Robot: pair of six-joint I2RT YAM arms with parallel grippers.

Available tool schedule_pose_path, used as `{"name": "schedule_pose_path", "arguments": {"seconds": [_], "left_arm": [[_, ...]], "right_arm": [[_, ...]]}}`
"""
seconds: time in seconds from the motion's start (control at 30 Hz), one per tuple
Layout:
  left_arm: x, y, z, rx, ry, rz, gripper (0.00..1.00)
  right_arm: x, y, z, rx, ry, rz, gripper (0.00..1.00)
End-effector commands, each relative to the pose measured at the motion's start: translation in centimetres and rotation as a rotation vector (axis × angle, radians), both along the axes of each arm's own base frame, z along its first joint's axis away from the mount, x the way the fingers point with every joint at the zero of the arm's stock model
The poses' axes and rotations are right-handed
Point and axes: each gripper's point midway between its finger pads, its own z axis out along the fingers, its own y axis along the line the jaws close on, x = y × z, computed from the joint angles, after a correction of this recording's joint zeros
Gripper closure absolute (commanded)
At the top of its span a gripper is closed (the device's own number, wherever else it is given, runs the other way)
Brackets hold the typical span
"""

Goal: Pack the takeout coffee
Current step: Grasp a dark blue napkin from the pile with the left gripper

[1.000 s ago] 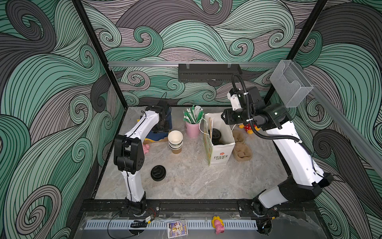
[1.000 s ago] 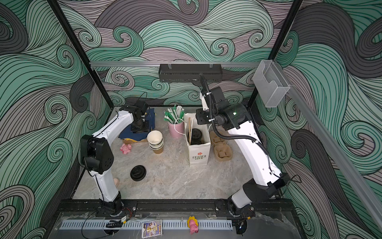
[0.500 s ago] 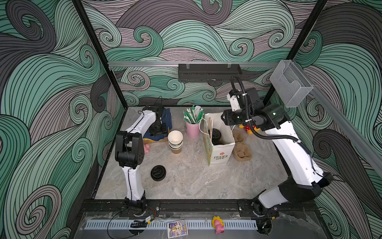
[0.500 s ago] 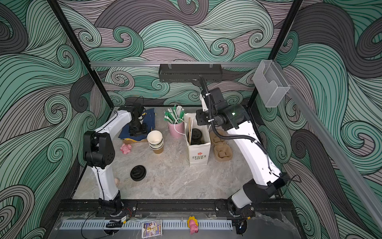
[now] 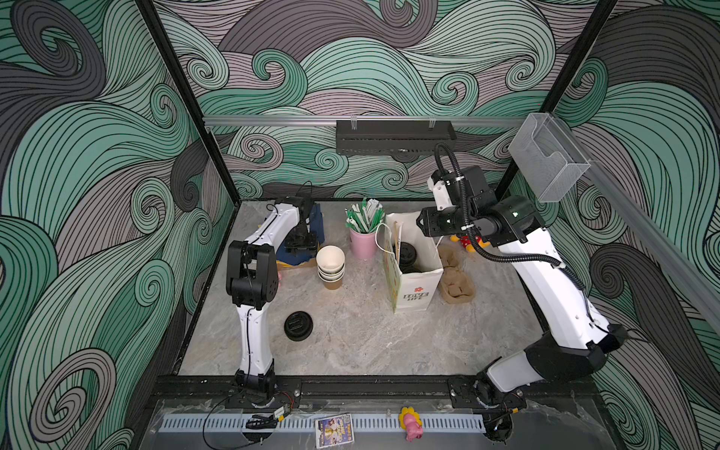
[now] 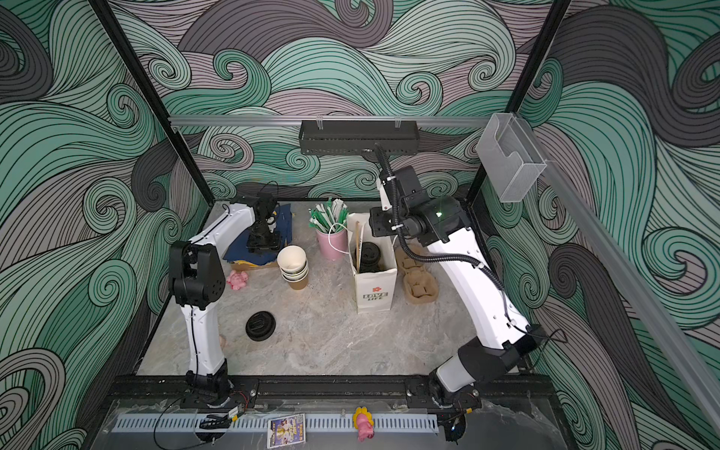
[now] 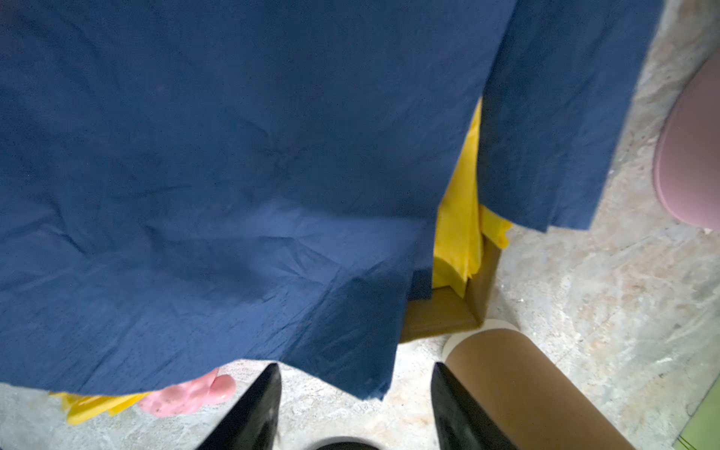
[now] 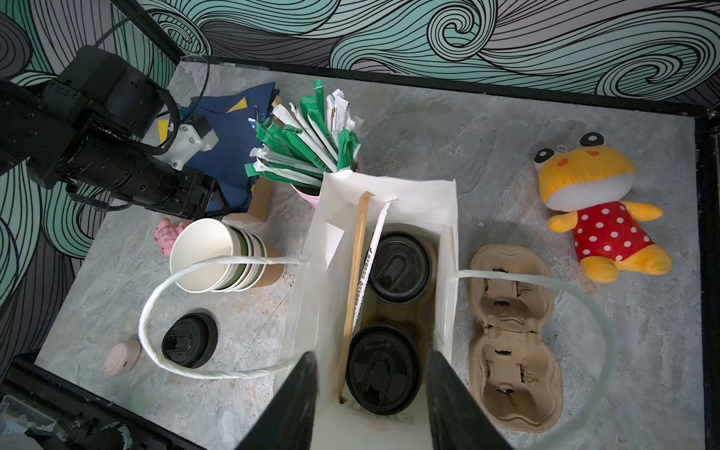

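Observation:
The takeout coffee is two cups with black sip lids [image 8: 399,267] [image 8: 383,370], standing inside the white paper bag [image 8: 389,187]. A brown stick and a wrapped straw lean beside them. In both top views the lids [image 5: 405,253] [image 6: 368,253] show through the bag's open top. My right gripper [image 8: 371,354] hovers above the bag's mouth, open and holding nothing. At the back left my left gripper [image 7: 356,366] is open over the blue napkins [image 7: 233,156], with a napkin corner lying just ahead of its fingertips. It stands close beside the stacked cups [image 7: 518,382].
A stack of open paper cups [image 5: 331,265] and a pink cup of straws [image 5: 363,243] stand left of the bag [image 5: 413,288]. A loose black lid [image 5: 298,325] lies nearer the front. Cardboard carriers [image 8: 514,331] and a plush toy [image 8: 596,202] lie right of the bag.
My left gripper has stayed at about the same place over the blue napkins. The right arm has stayed still above the bag.

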Motion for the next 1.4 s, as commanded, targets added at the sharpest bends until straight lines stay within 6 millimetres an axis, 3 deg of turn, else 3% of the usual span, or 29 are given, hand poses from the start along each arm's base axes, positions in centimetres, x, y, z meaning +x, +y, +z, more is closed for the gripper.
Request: {"name": "schedule_pose_path", "arguments": {"seconds": [0.0,0.2,0.47,0.73,0.93,1.1,1.2,1.37], "left_arm": [[-0.7,-0.2,-0.4,0.024,0.050,-0.061,0.37],[-0.9,-0.5,-1.1,0.012,0.074,-0.074,0.46],[-0.3,-0.2,-0.9,0.034,0.063,-0.077,0.73],[-0.1,0.1,0.9,0.047,0.016,-0.075,1.00],[0.2,0.4,3.9,0.041,-0.070,-0.031,1.00],[-0.8,0.1,5.5,-0.006,-0.132,0.026,1.00],[-2.0,-0.1,5.8,-0.029,-0.134,0.041,1.00],[-4.3,-0.8,4.2,-0.077,-0.087,0.028,1.00]], "right_arm": [[-0.3,-0.3,0.5,0.020,-0.007,-0.011,0.53],[-0.4,-0.4,0.5,0.019,-0.010,-0.018,0.53],[-0.5,-0.5,0.5,0.020,-0.009,-0.021,0.53],[-0.6,-0.8,0.9,0.018,-0.023,-0.029,0.53],[-0.6,-0.8,0.9,0.017,-0.026,-0.029,0.53],[-0.8,-1.0,0.8,0.014,-0.024,-0.031,0.53],[-0.8,-1.2,0.6,0.008,-0.023,-0.035,0.53],[-0.8,-1.1,0.4,0.003,-0.017,-0.033,0.53]]}}
